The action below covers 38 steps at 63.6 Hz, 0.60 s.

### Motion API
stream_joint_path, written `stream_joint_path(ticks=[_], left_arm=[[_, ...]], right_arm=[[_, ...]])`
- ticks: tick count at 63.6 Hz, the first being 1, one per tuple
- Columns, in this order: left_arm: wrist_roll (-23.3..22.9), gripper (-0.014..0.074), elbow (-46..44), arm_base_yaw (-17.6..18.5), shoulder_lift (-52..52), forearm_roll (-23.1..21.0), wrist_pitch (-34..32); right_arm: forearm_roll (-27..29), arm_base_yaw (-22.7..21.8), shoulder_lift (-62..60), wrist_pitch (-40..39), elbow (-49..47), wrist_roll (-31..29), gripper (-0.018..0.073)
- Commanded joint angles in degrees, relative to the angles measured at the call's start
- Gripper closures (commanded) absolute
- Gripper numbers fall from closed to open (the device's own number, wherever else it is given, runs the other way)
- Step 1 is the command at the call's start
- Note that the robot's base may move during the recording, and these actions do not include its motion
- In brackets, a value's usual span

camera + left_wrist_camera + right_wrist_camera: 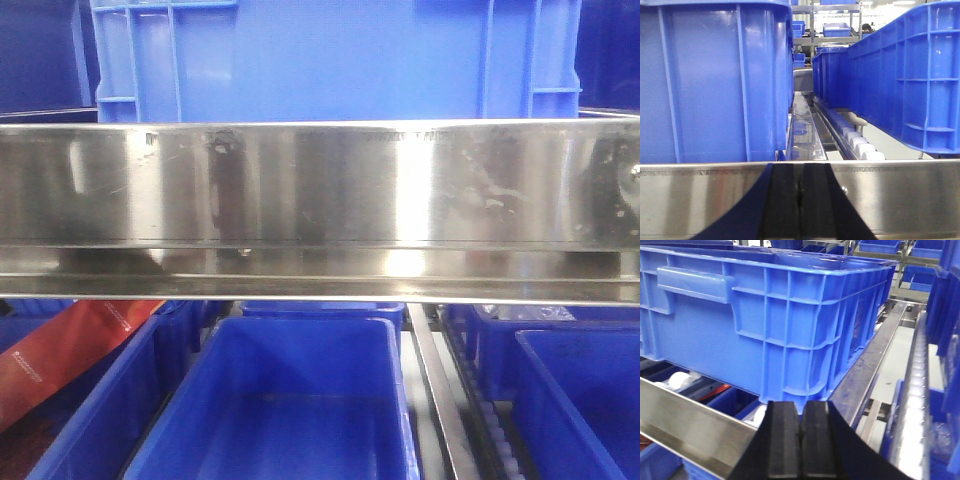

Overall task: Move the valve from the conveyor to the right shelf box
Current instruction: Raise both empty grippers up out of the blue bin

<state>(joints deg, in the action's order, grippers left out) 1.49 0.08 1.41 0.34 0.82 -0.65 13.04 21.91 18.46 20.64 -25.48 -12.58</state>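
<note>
The valve and the conveyor are out of view. I face a shelf of blue boxes: a large blue crate [330, 60] on the upper level, an open blue bin [290, 400] below it and another bin [585, 390] at the lower right. Which of them is the right shelf box I cannot tell. In the left wrist view my left gripper [800, 172] is shut with nothing in it, against a steel rail [705, 200]. My right gripper [800, 407] is also shut and holds nothing, just in front of the ribbed crate [765, 315].
A wide shiny steel shelf beam [320, 200] crosses the front view. White rollers [860, 145] run between two blue crates [710, 85] [910, 75]. A red strip [60, 360] lies at the lower left. A grey metal rail [875, 365] runs beside the crate.
</note>
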Motion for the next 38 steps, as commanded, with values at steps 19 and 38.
stream_joint_path(ticks=[19,38], left_arm=[[-0.28,0.0707,-0.08,-0.15,-0.34,-0.27,-1.23],[-0.28,0.0707,-0.08,-0.15,-0.34,-0.27,-1.23]], right_arm=[[-8.73,-15.43,-4.12,-6.69,6.09,11.83,0.0713],[-7.80,-23.97,-16.22,-9.48,18.37,11.83,0.0713]])
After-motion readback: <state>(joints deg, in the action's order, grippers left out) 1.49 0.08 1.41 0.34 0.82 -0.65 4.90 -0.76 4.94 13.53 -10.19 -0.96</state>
